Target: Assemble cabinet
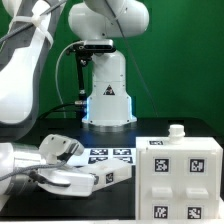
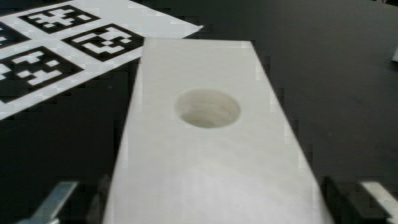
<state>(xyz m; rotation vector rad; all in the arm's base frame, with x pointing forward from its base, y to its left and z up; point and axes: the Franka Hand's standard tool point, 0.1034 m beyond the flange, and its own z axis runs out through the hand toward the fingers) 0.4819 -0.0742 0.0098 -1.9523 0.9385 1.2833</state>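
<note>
The cabinet's box (image 1: 180, 180), white with several square tags and a small white knob (image 1: 177, 131) on top, stands at the exterior view's right. A flat white cabinet panel (image 2: 205, 150) with a round hole (image 2: 206, 108) lies on the black table; in the exterior view it (image 1: 116, 172) shows just in front of the marker board. My gripper (image 2: 217, 205) is closed on the panel's near end. Its fingers (image 2: 64, 200) stand one on each side of the panel. In the exterior view the gripper (image 1: 98, 181) comes in from the left.
The marker board (image 1: 110, 155) lies in the middle of the table and shows beside the panel in the wrist view (image 2: 63, 50). The white tagged box (image 1: 58, 148) sits right of it. The arm's base (image 1: 108, 95) stands behind. A green wall closes the back.
</note>
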